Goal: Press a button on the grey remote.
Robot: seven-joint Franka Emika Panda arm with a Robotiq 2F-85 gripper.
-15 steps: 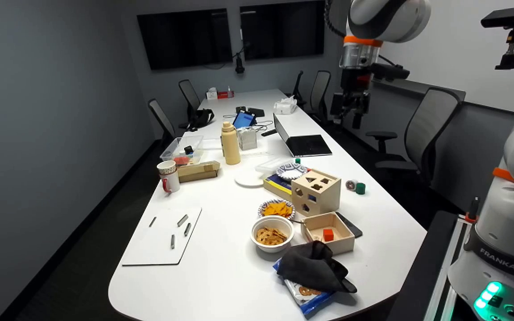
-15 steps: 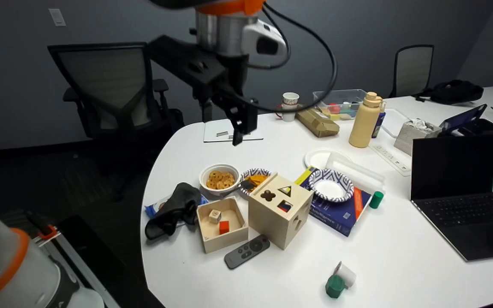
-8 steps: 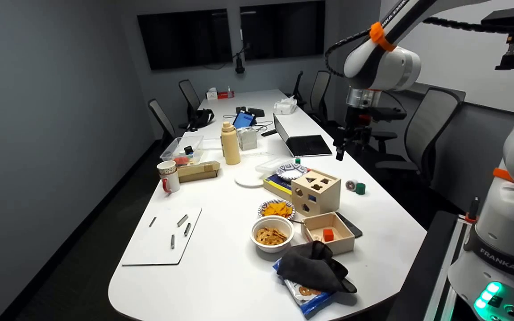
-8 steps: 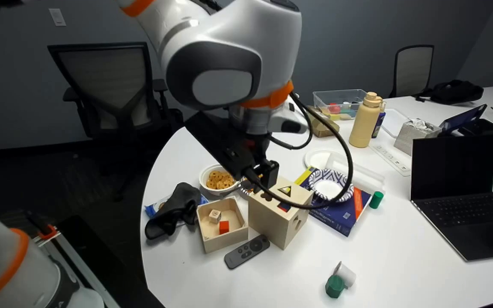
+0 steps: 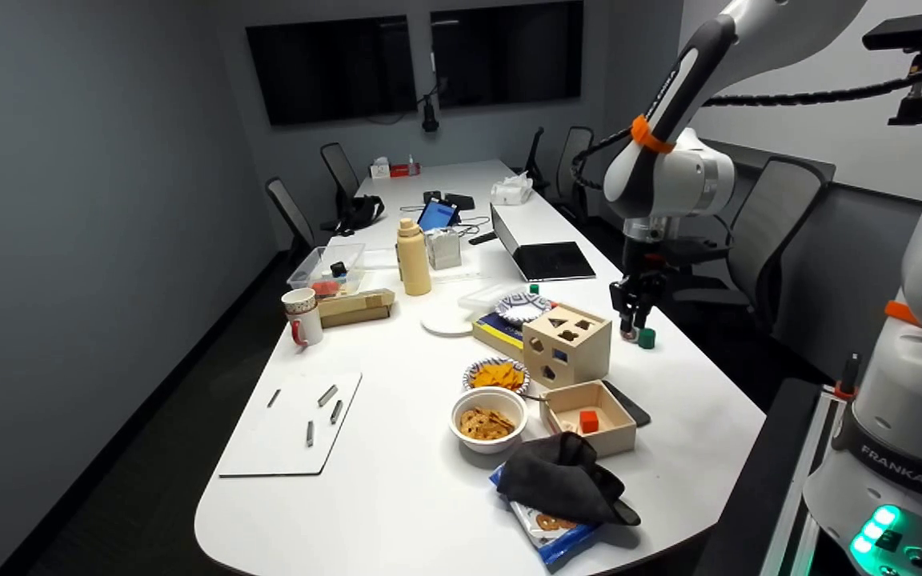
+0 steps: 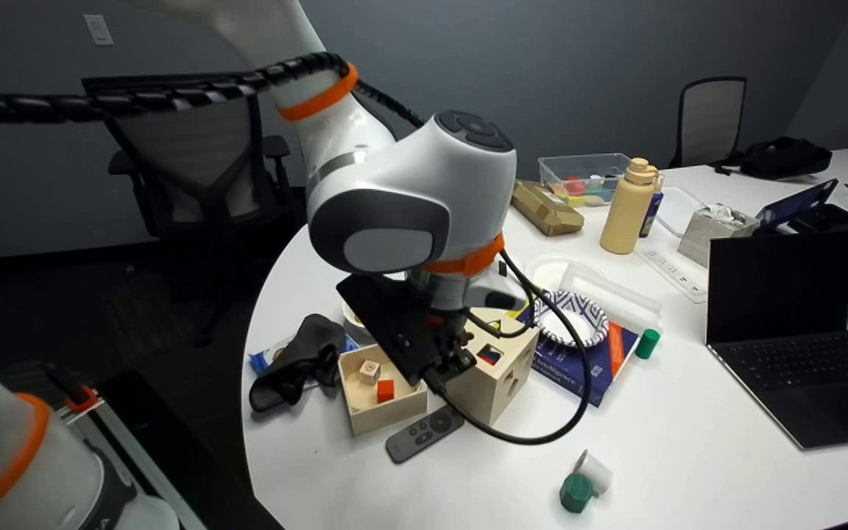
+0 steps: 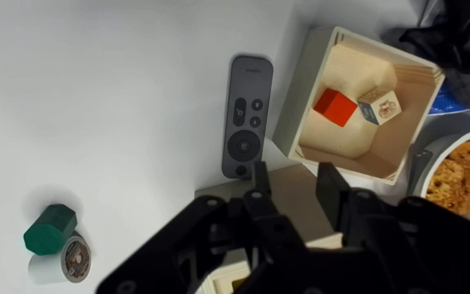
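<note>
The grey remote (image 7: pixel 248 85) lies face up on the white table, its dark round pad (image 7: pixel 243 146) toward the gripper in the wrist view. It shows in full in an exterior view (image 6: pixel 424 436) and as a dark strip beside the wooden tray in an exterior view (image 5: pixel 627 404). My gripper (image 7: pixel 293 169) is partly open, with nothing between its fingers. In the wrist view its left fingertip (image 7: pixel 260 169) overlaps the remote's near corner, and the right one stands by the tray's edge. In an exterior view the gripper (image 5: pixel 631 326) hangs beyond the remote; its height above it is hard to tell.
A wooden shape box (image 6: pixel 494 383) stands close at the remote's end. The open wooden tray (image 7: pixel 292 118) with a red block (image 7: pixel 336 107) runs alongside. A green piece (image 7: pixel 50 229) and a white pod (image 7: pixel 59 261) lie nearby. A laptop (image 6: pixel 799 338) is farther along.
The arm has come down from high above the table to low near the shape box. The gripper's fingers look closer together than before. The remote and the other objects have stayed in place.
</note>
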